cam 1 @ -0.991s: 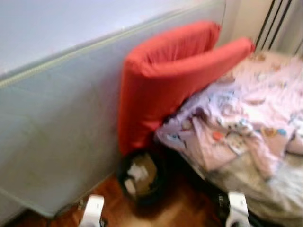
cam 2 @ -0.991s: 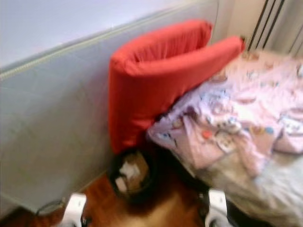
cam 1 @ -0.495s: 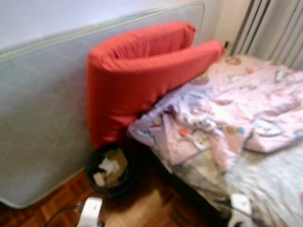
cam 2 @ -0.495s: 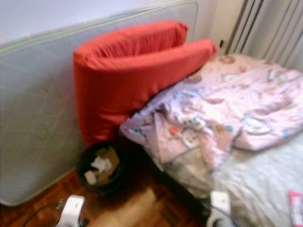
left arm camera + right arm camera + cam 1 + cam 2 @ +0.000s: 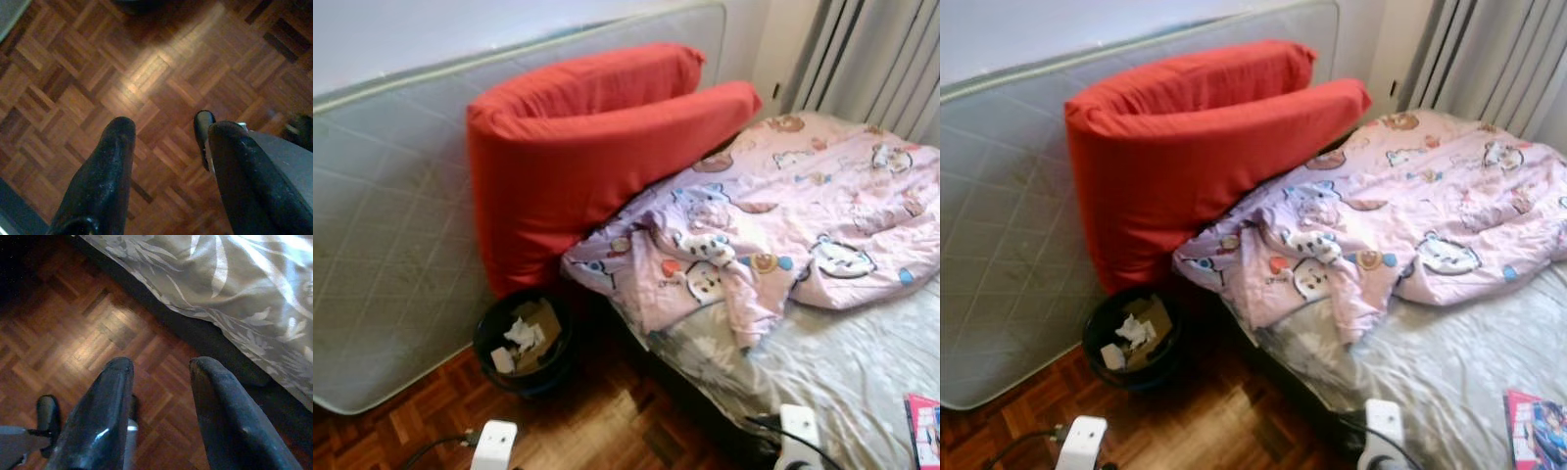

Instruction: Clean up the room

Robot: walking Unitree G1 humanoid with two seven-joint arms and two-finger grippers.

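Left eye view: a folded red cushion point(image 5: 578, 166), soft and thick, leans on an upright quilted mattress point(image 5: 382, 255) against the wall, its end propped on the bed. A rumpled pink printed duvet point(image 5: 783, 235) slumps over the bed's near corner, above a grey leaf-patterned sheet point(image 5: 842, 362). A round black bin point(image 5: 522, 343) with paper scraps sits on the parquet floor point(image 5: 597, 431) below the cushion (handy for rubbish). A glossy magazine point(image 5: 922, 431) lies at the bed edge. The left gripper point(image 5: 168, 161) and right gripper point(image 5: 159, 401) move above the floor, fingers parted, holding nothing
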